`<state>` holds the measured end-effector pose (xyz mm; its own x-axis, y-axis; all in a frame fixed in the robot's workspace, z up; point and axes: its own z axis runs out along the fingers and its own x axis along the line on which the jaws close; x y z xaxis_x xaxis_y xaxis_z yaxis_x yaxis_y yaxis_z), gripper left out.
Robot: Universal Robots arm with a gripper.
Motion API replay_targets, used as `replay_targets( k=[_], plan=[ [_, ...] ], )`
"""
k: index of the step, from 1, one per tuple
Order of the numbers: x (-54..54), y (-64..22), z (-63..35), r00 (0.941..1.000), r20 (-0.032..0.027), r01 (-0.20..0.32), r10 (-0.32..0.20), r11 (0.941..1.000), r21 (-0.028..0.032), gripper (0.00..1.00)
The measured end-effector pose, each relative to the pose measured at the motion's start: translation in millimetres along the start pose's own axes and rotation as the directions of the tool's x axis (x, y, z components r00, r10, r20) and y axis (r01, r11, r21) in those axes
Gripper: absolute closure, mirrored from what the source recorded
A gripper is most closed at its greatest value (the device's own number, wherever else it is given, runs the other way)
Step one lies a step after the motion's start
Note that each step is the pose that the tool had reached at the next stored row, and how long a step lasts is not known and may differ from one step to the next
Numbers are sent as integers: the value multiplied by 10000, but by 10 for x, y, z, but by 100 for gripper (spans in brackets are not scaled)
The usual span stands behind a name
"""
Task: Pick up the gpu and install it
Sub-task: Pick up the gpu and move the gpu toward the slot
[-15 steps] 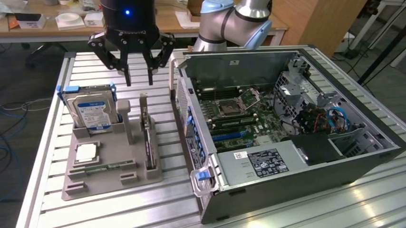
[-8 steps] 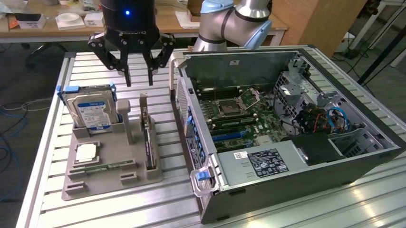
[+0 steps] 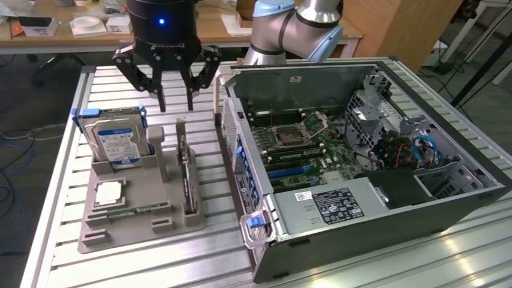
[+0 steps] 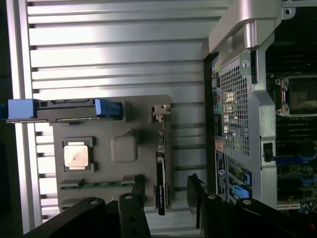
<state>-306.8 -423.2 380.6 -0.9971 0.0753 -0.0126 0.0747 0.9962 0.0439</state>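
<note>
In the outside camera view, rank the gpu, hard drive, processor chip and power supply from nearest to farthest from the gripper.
1. gpu, on edge in the tray, just below the gripper.
2. hard drive, upright, toward the exterior view's left.
3. processor chip, flat on the tray, nearer the camera.
4. power supply, inside the computer case, exterior view's right.

Ribbed aluminium worktop (image 3: 120, 264) up front, wooden desk (image 3: 210, 30) behind with white boxes (image 3: 88, 25), wooden cabinet (image 3: 408, 27) beside it, cables (image 3: 24, 133) trailing across dark floor (image 3: 24, 90).

The arm holds its gripper (image 3: 176, 109) pointing straight down, jaws spread apart.
</note>
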Motion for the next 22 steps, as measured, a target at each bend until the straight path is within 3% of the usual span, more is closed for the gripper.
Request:
replay_targets(
  k=[22],
  plan=[
    [-24, -20, 89, 10000, -1, 0, 0, 10000, 0, 53]
  ],
)
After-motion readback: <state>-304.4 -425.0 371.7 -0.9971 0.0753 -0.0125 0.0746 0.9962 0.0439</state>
